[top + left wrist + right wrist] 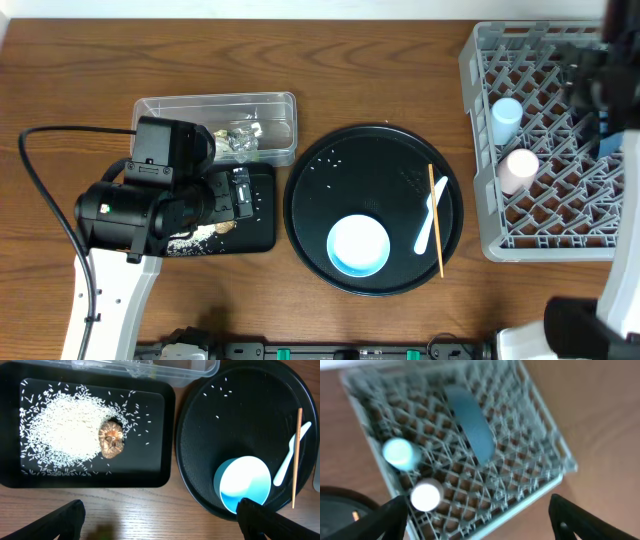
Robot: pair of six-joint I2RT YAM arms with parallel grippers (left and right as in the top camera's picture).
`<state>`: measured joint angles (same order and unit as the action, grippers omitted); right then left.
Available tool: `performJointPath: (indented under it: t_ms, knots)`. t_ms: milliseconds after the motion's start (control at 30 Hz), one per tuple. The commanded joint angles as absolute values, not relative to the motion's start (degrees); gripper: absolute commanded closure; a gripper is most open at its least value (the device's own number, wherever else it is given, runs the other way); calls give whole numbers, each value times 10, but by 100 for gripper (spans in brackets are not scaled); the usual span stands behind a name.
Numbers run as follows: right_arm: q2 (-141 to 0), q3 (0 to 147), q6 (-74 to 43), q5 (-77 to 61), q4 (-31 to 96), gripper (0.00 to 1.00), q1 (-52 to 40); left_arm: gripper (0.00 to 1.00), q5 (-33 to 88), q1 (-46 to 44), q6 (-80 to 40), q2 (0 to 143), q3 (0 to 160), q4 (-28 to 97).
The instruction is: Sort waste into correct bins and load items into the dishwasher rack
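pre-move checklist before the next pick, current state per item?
1. Left gripper open and empty: ok.
2. Right gripper open and empty, above the dishwasher rack: ok.
3. Dark blue plate, light blue cup and pinkish cup in the rack: ok.
4. Light blue bowl, spoon and chopstick loaded: not ok, all three lie on the round black tray.
5. Round tray free of waste: not ok, a few rice grains on it.
6. Chopstick clear of the spoon for a single pick: not ok, they cross.
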<state>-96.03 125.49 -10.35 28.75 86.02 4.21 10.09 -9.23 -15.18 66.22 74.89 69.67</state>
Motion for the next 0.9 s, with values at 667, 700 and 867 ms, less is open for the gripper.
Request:
performJointPath:
  t_ms: [667,700,867]
  knots:
    - [-1168,1258,-10,51,777,31,214,2,94,-93,-150,662,752,698]
    - [-1173,1258,-1,51,773,32,213,2,94,-93,-150,662,752,698]
    - [-1190,1258,16,90,750,24,214,2,94,-93,-150,662,752,698]
